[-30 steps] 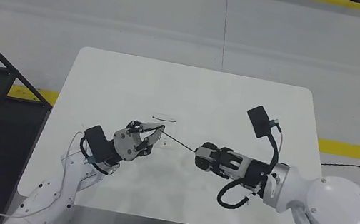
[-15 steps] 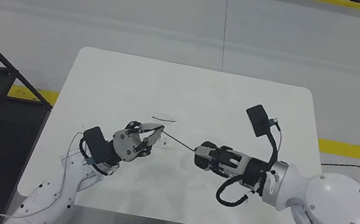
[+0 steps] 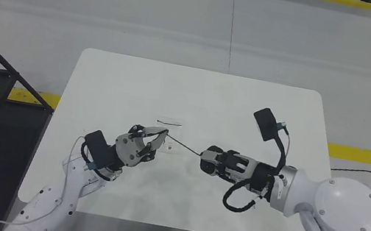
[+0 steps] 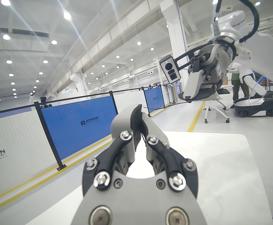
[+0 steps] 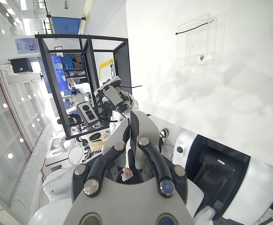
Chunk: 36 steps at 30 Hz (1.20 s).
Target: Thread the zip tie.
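Your left gripper is pressing its fingers together, and your right gripper is doing the same. Each is pinching one end of the zip tie.

In the top view the zip tie is stretching as a thin black line between the two grippers, over the table near its middle. Its left end is lying a little farther from the robot than its right end. From the left wrist you are looking at the right gripper farther off, with the black strand leaving its fingertips and running back toward your own pads. From the right wrist the left gripper is showing farther off, with a short black length sticking out sideways past it.

Just beyond the left gripper, on the side away from the robot, a clear box is sitting on the table, apart from the held zip tie. A second tie is lying along its top. A small brown scrap is lying inside the box; you cannot tell what it is. Blue fence panels are standing on the floor past the table's edge.
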Available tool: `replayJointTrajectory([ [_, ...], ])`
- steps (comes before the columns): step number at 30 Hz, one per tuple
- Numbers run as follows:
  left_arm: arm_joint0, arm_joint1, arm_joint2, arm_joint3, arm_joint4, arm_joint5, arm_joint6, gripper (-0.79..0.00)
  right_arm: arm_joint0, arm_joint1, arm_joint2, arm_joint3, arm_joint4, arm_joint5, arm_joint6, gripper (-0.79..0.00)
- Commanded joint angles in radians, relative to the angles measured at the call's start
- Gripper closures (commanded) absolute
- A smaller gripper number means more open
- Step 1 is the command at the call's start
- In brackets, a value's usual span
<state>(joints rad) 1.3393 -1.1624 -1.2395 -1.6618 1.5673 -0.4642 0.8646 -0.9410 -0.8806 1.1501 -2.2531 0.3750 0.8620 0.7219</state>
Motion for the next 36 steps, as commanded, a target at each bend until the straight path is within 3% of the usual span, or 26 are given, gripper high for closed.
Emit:
replayJointTrajectory([
  [1, 0.000, 0.000, 0.000, 0.000, 0.000, 0.000, 0.001, 0.000, -0.002, 0.000, 0.000, 0.000, 0.003, -0.002, -0.002, 0.000],
  [36, -0.005, 0.005, 0.005, 0.007, 0.002, 0.000, 0.015, 0.000, -0.017, 0.005, 0.008, 0.013, 0.046, -0.024, -0.010, 0.000],
])
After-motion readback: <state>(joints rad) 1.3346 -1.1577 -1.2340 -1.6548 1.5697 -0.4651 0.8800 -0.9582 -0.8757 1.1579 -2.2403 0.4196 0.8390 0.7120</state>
